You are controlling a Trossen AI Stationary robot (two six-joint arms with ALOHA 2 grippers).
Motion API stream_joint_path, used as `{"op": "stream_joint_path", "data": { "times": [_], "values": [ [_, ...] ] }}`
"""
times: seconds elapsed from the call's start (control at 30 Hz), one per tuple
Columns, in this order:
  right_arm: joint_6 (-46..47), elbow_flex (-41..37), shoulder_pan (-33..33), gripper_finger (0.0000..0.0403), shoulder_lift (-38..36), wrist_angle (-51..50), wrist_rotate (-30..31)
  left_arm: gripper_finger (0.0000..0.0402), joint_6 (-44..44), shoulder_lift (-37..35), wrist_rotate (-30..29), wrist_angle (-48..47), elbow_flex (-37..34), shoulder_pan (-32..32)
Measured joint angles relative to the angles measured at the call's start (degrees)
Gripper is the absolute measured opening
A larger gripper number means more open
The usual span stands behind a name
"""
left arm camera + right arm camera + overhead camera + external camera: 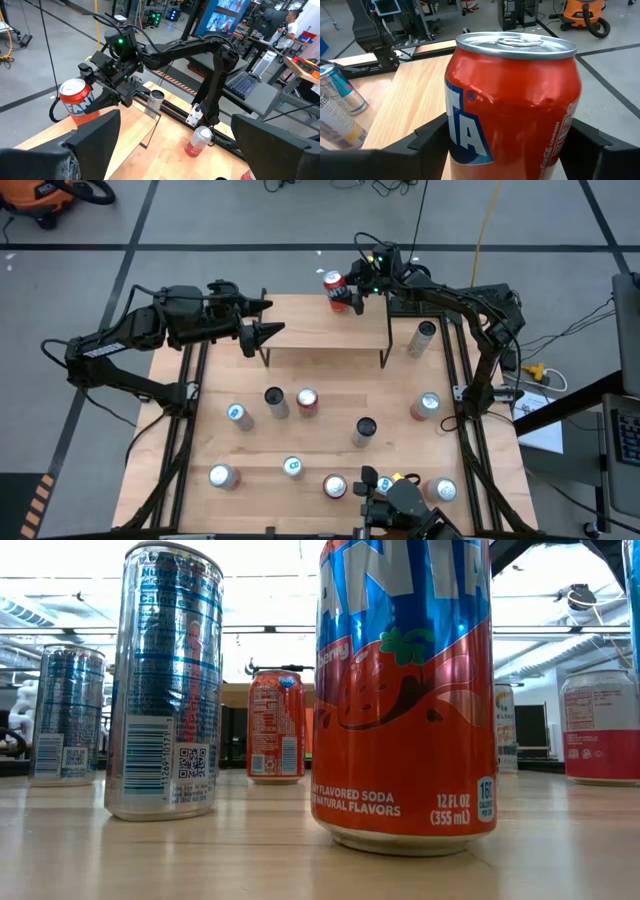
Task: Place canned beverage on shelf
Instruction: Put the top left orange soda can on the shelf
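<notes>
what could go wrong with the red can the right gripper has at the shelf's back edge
1. The red Fanta can sits at the far edge of the shelf; set down there, it could tip off behind.
2. The right gripper flanks the can's lower body, so pulling away carelessly might drag it over.
3. The left gripper waits open by the shelf's left end; a sideways swing could clip it.

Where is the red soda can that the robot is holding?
In the high view, the red soda can sits tilted in the right hand, at the far edge of the shelf, toward its right end.
</notes>
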Motion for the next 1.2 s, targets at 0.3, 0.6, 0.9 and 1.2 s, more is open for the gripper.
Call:
{"op": "stream_joint_path", "data": {
  "times": [0.3,0.6,0.9,1.2],
  "values": [
    [-0.92,0.0,0.0,0.0307,-0.02,-0.44,-0.01,0.0382,-0.02,0.0,0.0,0.0,0.0,0.0],
    [-1.0,0.0,0.0,0.0317,-0.04,-1.15,-0.01,0.0382,0.0,0.0,0.0,0.0,0.0,0.0],
    [-2.71,0.0,0.02,0.0318,-0.04,-3.5,0.01,0.0382,0.04,0.0,0.02,-0.05,0.0,0.0],
    [-5.33,-0.02,0.02,0.0318,-0.04,-3.5,0.16,0.0382,0.02,-0.02,0.02,-0.88,0.0,0.0]
  ]
}}
